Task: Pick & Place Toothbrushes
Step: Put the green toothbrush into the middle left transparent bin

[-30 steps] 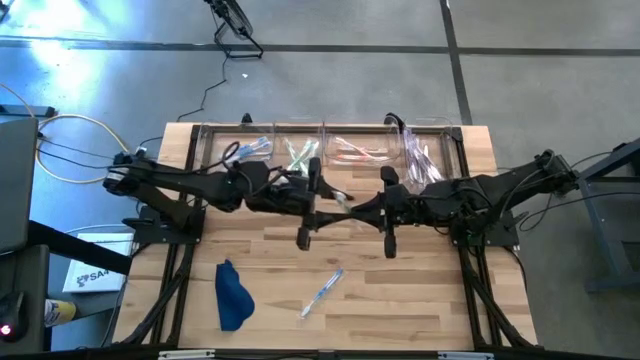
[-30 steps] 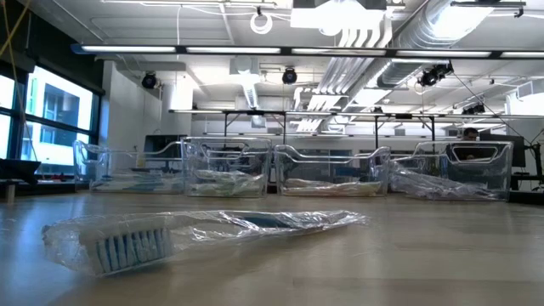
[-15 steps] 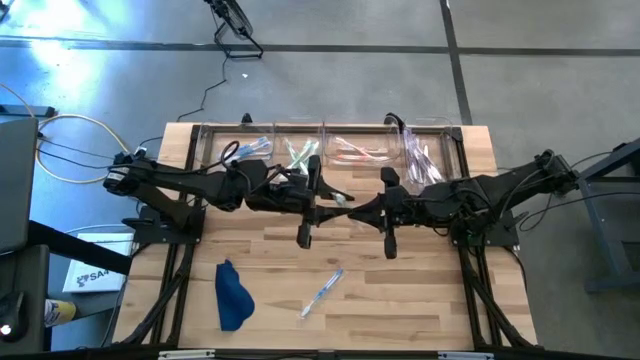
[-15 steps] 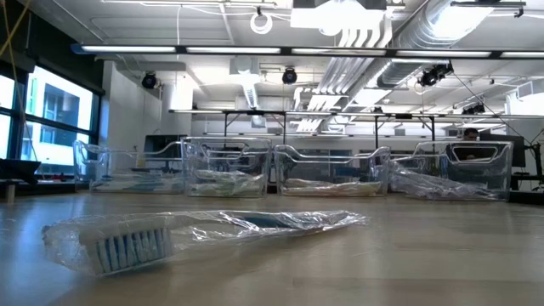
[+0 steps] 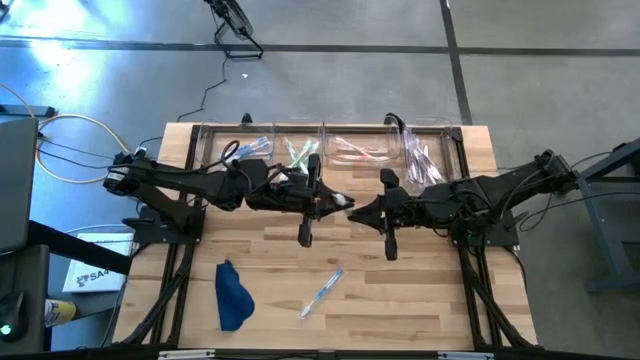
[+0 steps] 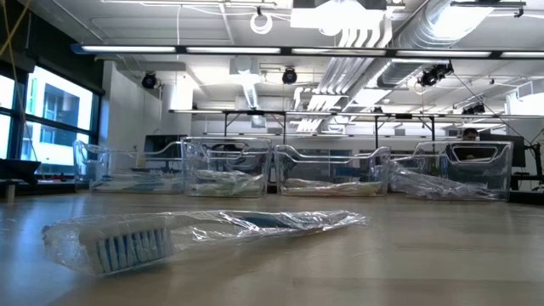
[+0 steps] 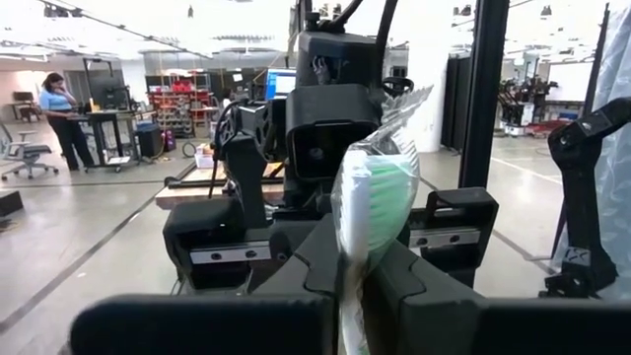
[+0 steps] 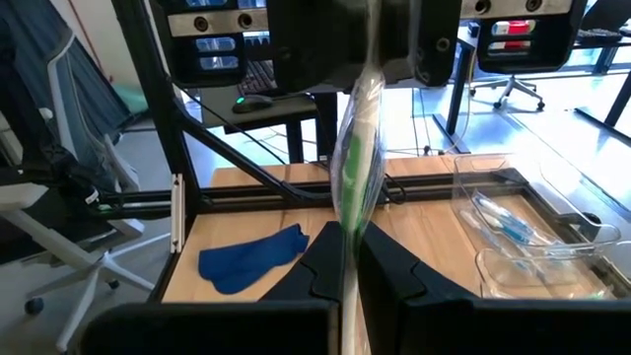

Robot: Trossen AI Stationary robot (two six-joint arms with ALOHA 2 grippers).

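Toothbrushes in clear wrappers lay sorted in a row of clear plastic bins (image 5: 330,150) along the far edge of the tabletop (image 5: 400,300). One green-handled toothbrush (image 7: 367,212), still wrapped, was held in the air above the middle of the tabletop, between the two arms. The left end effector (image 5: 328,203) was pressed together on one end of it, and the right end effector (image 5: 358,211) pinched the other end, so both gripped the same brush, tip to tip. In the left wrist view the wrapper rose upright from between the dark fingers (image 7: 414,286). Another wrapped toothbrush with a blue handle (image 5: 322,292) lay loose on the near part of the tabletop, well apart from the arms. A dark blue cloth (image 5: 232,295) lay crumpled near it, toward the left arm's side.
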